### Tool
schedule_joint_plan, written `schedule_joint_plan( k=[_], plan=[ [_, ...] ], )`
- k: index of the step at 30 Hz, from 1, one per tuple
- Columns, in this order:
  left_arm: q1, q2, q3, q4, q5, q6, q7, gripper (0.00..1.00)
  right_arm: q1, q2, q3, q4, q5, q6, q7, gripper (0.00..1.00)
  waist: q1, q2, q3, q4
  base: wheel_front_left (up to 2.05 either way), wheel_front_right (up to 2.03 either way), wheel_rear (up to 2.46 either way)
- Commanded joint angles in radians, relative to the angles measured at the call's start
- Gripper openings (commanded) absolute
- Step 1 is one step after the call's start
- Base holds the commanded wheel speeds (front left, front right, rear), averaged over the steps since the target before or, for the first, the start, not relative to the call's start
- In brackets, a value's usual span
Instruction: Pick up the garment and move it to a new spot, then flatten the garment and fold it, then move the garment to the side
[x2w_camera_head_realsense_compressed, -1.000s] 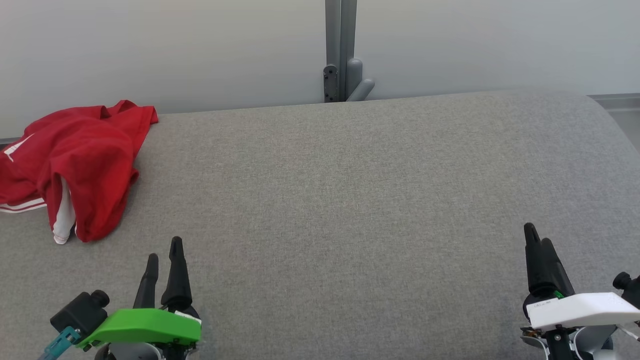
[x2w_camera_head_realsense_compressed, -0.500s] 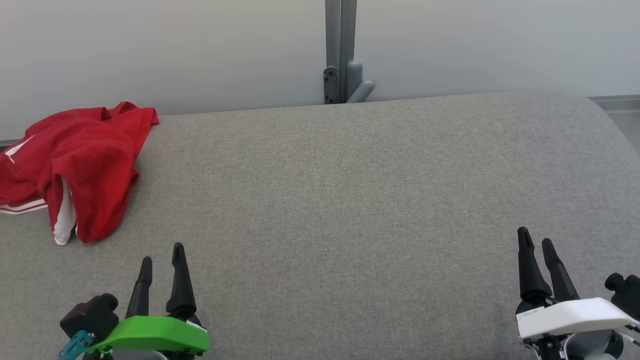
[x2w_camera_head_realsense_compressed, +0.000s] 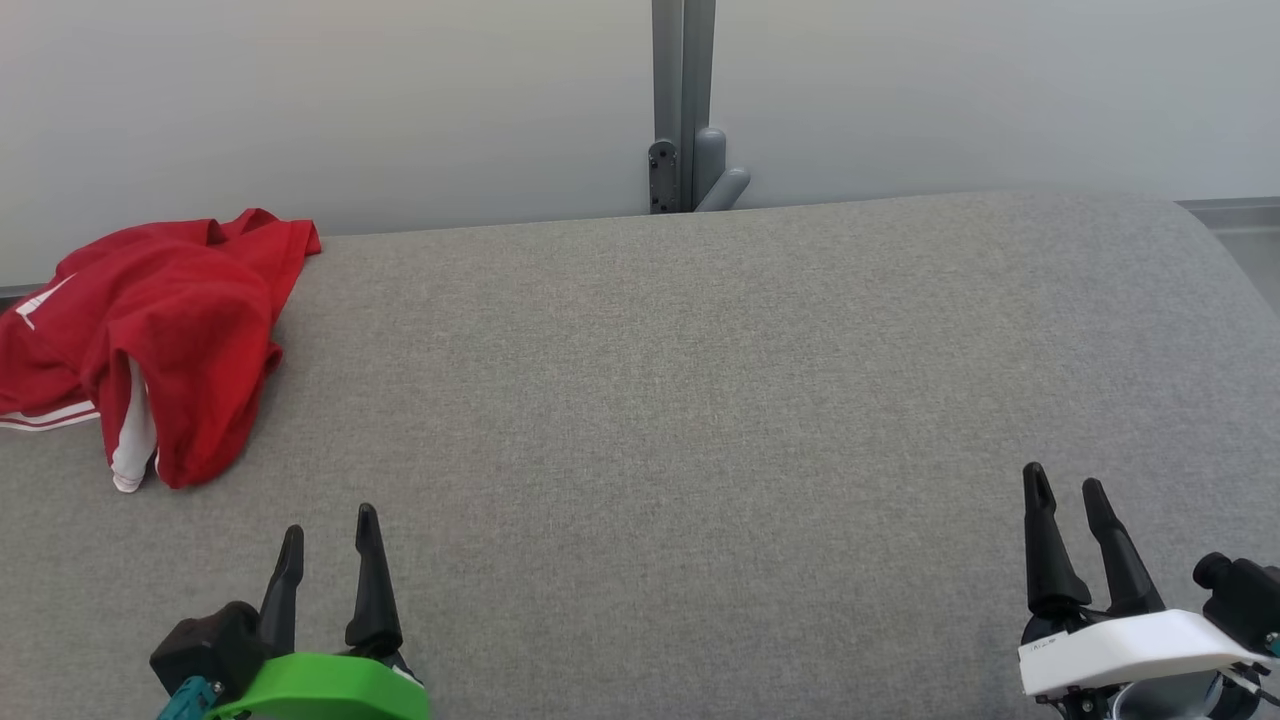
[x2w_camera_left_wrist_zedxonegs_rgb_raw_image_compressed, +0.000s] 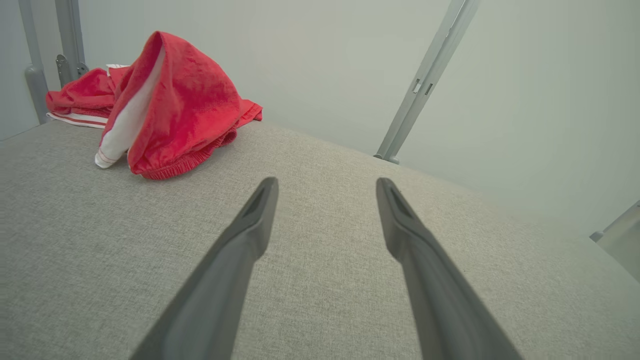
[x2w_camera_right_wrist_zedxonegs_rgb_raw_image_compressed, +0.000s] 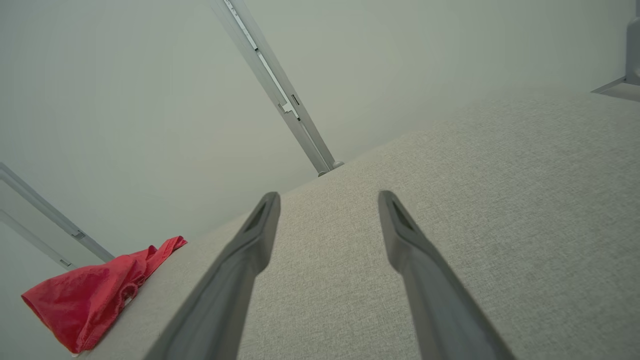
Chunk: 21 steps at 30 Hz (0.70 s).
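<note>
The garment (x2w_camera_head_realsense_compressed: 160, 340) is a crumpled red piece with white lining and white stripes, heaped at the far left of the grey padded table (x2w_camera_head_realsense_compressed: 700, 400). It also appears in the left wrist view as the red garment (x2w_camera_left_wrist_zedxonegs_rgb_raw_image_compressed: 170, 105) at upper left, and in the right wrist view as the garment (x2w_camera_right_wrist_zedxonegs_rgb_raw_image_compressed: 95, 295) at lower left. My left gripper (x2w_camera_head_realsense_compressed: 328, 520) stands open near the front left, below and right of the garment, apart from it. At the front right my right gripper (x2w_camera_head_realsense_compressed: 1065, 485) is open too, with nothing between its fingers.
A grey metal post (x2w_camera_head_realsense_compressed: 683, 100) with a bracket stands behind the table's far edge against a pale wall. The table's right end curves away at the far right (x2w_camera_head_realsense_compressed: 1210, 260). The garment reaches the table's left and far edges.
Both grippers have drawn back toward the bottom of the head view, and the left gripper's fingers now show wider apart. The garment has not moved; the camera tilted slightly.
</note>
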Motion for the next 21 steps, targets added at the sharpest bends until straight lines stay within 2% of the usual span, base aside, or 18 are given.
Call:
schedule_joint_plan(
  k=[1, 11, 21],
  plan=[
    [0.008, 0.008, 0.001, -0.006, 0.033, 0.004, -0.01, 1.0, 0.006, -0.007, 0.003, -0.015, -0.028, 0.0, -0.012, 1.0, 0.0, 0.0, 0.0, 0.0, 0.0, 0.0, 0.0],
    [0.023, 0.008, 0.007, 0.002, 0.13, 0.009, -0.032, 1.0, 0.018, -0.007, 0.011, -0.026, -0.119, 0.001, -0.037, 1.0, 0.0, 0.0, -0.002, 0.002, 0.0, 0.0, 0.0],
    [0.032, 0.009, 0.011, 0.016, 0.206, -0.007, -0.052, 1.0, 0.027, -0.008, 0.019, -0.033, -0.203, 0.0, -0.059, 1.0, 0.0, 0.0, -0.005, 0.003, 0.0, 0.0, 0.0]
  ],
)
